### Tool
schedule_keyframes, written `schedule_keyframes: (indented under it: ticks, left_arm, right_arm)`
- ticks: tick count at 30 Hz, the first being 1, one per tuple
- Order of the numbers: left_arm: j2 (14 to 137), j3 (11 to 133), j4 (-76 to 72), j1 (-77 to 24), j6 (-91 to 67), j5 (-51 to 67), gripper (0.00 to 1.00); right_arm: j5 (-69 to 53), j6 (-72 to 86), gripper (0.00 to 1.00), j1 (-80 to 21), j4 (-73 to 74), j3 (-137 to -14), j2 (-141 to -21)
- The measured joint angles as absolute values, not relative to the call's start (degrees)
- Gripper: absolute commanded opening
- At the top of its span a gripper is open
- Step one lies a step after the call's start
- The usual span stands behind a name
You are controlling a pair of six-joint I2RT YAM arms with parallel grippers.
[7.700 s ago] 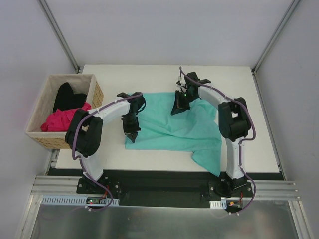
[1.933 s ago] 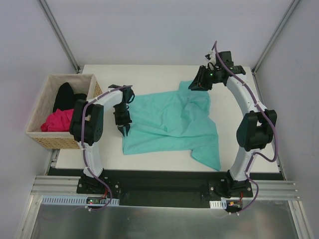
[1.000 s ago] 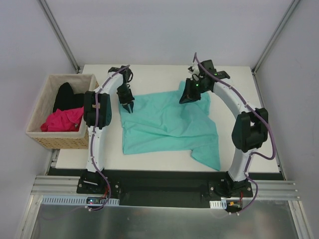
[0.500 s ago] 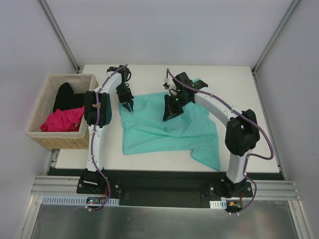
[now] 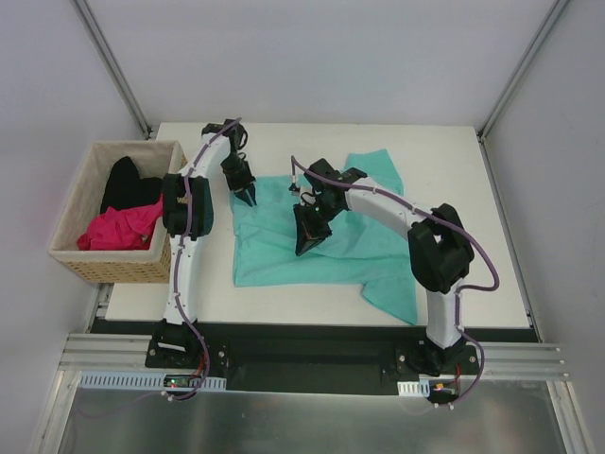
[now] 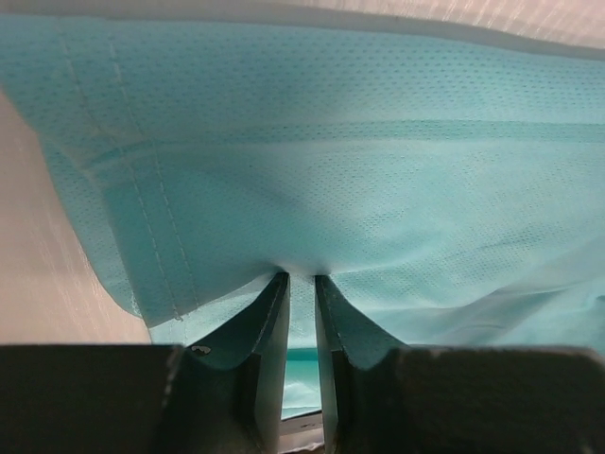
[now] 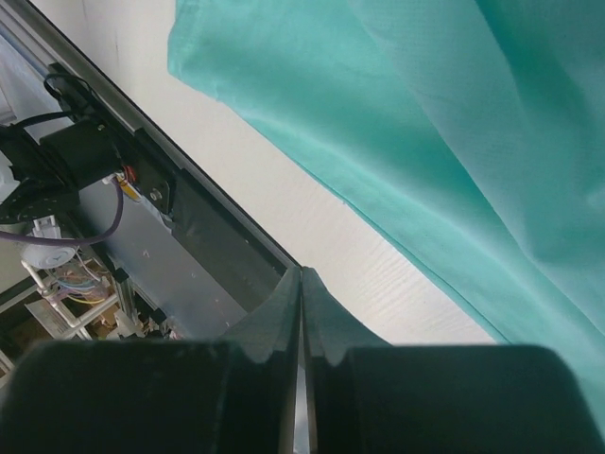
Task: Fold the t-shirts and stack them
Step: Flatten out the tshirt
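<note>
A teal t-shirt (image 5: 364,251) lies spread and rumpled across the middle of the white table (image 5: 473,236). My left gripper (image 5: 249,197) is at its back left corner, part open on the teal t-shirt (image 6: 378,142) that bunches over the tips of the left gripper (image 6: 301,276). My right gripper (image 5: 304,248) hovers over the shirt's middle left. Its jaws are shut, and the right wrist view shows nothing between the tips of the right gripper (image 7: 301,271). There the teal t-shirt (image 7: 454,113) fills the upper right. A pink t-shirt (image 5: 118,227) and a black one (image 5: 128,184) sit in the basket.
The wicker basket (image 5: 95,263) stands off the table's left edge. One corner of the teal shirt hangs toward the near edge at the right (image 5: 402,303). The black base rail (image 7: 217,246) runs just past the table's near edge.
My right gripper has swept from the shirt's back right sleeve leftward and nearer, over its middle. The sleeve now lies uncovered at the back. The left gripper has moved from the shirt's front left to the back left corner.
</note>
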State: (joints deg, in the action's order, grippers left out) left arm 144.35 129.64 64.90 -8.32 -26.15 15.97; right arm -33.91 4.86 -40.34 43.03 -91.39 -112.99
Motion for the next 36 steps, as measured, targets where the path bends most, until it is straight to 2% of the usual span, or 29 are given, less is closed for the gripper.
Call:
schedule_keyframes:
  ticks: [12, 21, 26, 36]
  left_arm:
    - [145.99, 130.96, 60.34, -5.41, -27.90, 24.69, 0.19]
    - [146.85, 131.22, 57.69, -4.25, -29.30, 28.64, 0.18]
    - [142.54, 125.03, 56.84, -4.05, -29.26, 28.32, 0.18]
    - [121.64, 115.02, 56.27, -5.04, -29.04, 27.92, 0.18]
  right_arm:
    - [-32.69, 3.40, 0.06, -37.91, 45.06, -93.49, -113.78]
    - [-27.73, 2.31, 0.08, -24.97, 46.33, -97.45, -114.06]
    - [-27.14, 1.83, 0.01, -16.60, 45.98, -102.98, -116.81]
    - [-30.85, 4.38, 0.01, -6.46, 42.22, -106.87, -128.49]
